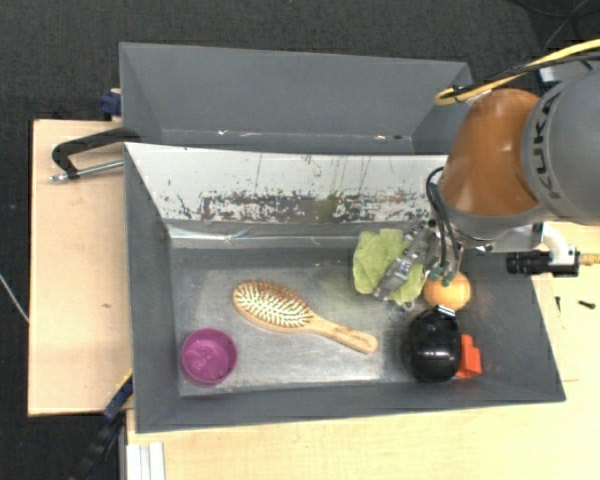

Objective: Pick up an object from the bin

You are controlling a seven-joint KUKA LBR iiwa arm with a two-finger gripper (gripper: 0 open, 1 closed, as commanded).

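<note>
Going left to right in the grey metal bin (148,288), whose floor looks scuffed and dull with rusty-looking speckles along the back wall: down in the front-left corner sits a small purple cup (209,356), round and smooth like plastic, its opening facing up. Next to it, well apart, a wooden hairbrush (298,315) lies flat on the floor, bristle side up. Its oval head points toward the left and its pale handle angles down toward the right. Past the brush, up near the back wall, there's a yellow-green cloth (375,258), soft and crumpled into a lumpy wad. The gripper (423,266) is down right at the cloth's right edge, shiny metal bits pressed up against the folds. I honestly can't tell whether it's open or closed, or whether it has hold of anything, since the metal parts blend into the cloth there. Just beside the gripper's lower right, possibly touching it, is a little orange ball (448,292), smooth and glossy, maybe a toy fruit. Below that, near the front wall, sits a black round thing (432,348), shiny and bulbous, with a small orange block (468,358) tucked against its right side. Above all that, the arm's big rounded orange cover (490,153) hangs over the bin's right back corner.
</note>
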